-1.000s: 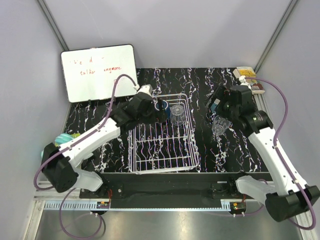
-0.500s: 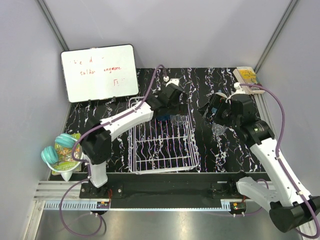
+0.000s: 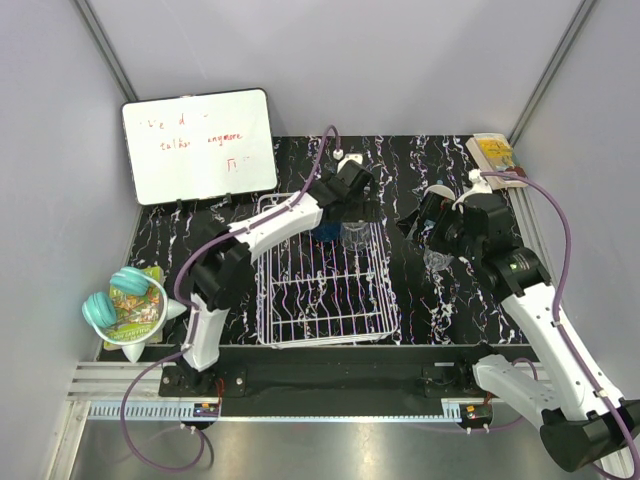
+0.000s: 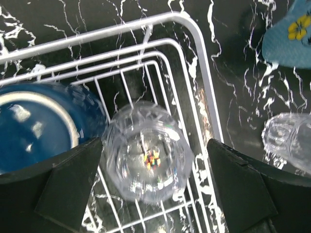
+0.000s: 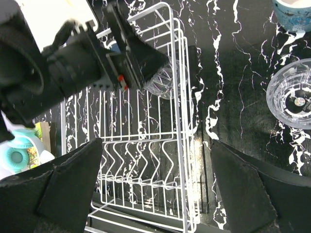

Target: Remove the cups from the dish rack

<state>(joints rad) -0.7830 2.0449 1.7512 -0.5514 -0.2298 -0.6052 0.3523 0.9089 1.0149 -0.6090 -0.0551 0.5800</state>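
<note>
The white wire dish rack (image 3: 325, 300) lies mid-table. At its far end stand a dark navy mug (image 3: 325, 228) and a clear glass (image 3: 356, 236). My left gripper (image 3: 352, 203) hangs over them, open. In the left wrist view the clear glass (image 4: 146, 153) sits between the spread fingers (image 4: 68, 189), untouched, with the navy mug (image 4: 36, 126) to its left inside the rack (image 4: 206, 92). Another clear glass (image 3: 440, 258) stands on the table right of the rack, below my open right gripper (image 3: 428, 226). The right wrist view shows this glass (image 5: 294, 94) and a light blue mug (image 5: 294, 12).
A whiteboard (image 3: 198, 145) leans at the back left. A bowl (image 3: 150, 322) holding turquoise round things sits at the left edge. A yellow and brown item (image 3: 497, 157) lies at the back right corner. My left arm (image 5: 82, 63) spans the rack's far end.
My left arm has swung from over the navy mug to the rack's far right corner, over the clear glass. The right gripper has shifted slightly and stays open.
</note>
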